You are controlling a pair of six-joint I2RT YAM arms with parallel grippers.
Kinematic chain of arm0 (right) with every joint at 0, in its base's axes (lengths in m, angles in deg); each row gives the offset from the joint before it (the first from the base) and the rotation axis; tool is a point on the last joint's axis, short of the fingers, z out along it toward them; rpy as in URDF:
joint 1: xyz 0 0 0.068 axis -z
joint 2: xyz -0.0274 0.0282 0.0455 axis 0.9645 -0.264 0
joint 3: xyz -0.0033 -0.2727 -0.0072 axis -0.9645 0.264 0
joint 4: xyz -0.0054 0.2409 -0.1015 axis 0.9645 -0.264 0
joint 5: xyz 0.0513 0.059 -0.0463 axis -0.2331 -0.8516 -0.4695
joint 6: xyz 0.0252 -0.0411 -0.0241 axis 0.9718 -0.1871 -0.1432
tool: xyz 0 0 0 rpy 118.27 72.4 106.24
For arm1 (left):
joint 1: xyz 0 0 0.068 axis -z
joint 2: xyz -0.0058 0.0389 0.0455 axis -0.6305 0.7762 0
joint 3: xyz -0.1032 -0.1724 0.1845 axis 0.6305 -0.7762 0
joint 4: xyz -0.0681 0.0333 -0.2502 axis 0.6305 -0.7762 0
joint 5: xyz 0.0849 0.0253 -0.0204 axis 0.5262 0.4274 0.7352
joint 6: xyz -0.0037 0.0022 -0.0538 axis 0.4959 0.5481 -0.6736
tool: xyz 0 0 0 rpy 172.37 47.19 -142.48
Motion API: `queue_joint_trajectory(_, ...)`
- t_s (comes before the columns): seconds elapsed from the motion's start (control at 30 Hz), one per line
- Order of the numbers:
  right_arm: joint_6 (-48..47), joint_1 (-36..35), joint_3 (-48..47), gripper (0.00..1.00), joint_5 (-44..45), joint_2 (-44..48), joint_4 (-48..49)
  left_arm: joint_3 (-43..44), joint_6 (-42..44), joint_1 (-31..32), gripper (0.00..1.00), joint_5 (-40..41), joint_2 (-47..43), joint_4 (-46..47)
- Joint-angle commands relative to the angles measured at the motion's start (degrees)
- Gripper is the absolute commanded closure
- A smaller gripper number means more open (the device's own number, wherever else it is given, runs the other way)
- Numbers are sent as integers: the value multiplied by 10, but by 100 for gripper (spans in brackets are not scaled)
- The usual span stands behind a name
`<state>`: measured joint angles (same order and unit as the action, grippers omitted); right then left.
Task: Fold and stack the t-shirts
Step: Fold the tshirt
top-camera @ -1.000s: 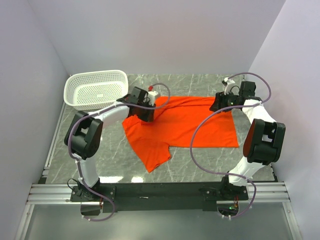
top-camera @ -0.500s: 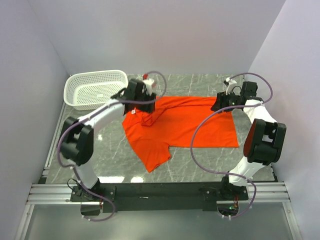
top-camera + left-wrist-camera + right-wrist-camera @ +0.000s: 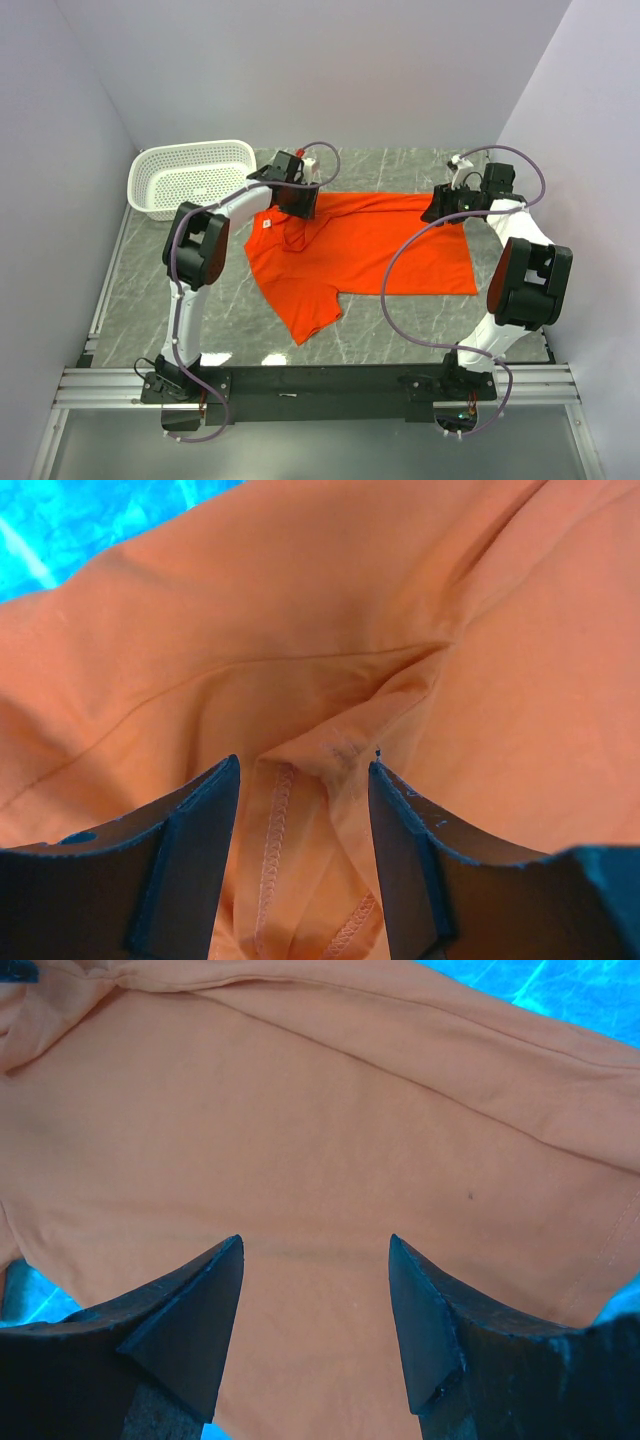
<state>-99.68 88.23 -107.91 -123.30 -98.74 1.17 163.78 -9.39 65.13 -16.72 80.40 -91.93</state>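
Seen from above, both sets of fingertips are hidden. Close up, the left gripper [image 3: 303, 763] spreads astride a puckered fold of the orange t-shirt [image 3: 370, 255]; the right gripper [image 3: 315, 1240] gapes over flat cloth.

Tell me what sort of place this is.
Probably a lab test cell: plain white wall panels box in a marble-patterned table, and two robot arms are bolted to a metal rail, with an orange-red t-shirt laid out.
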Motion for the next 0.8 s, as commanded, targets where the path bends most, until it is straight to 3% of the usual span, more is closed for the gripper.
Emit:
queue_joint_trajectory(0.0,-2,3,0,33,-9,7,2,40,11,-6,40,-42,6,-17)
queue_joint_trajectory(0.2,0,3,-1,33,-8,7,0,38,19,-6,47,-79,16,-25)
queue_joint_trajectory(0.63,2,7,-4,33,-16,9,-2,1,10,-6,94,-151,-20,-6)
queue_joint_trajectory(0.77,2,12,-3,34,-19,11,-2,-45,-10,-2,99,-186,-56,28)
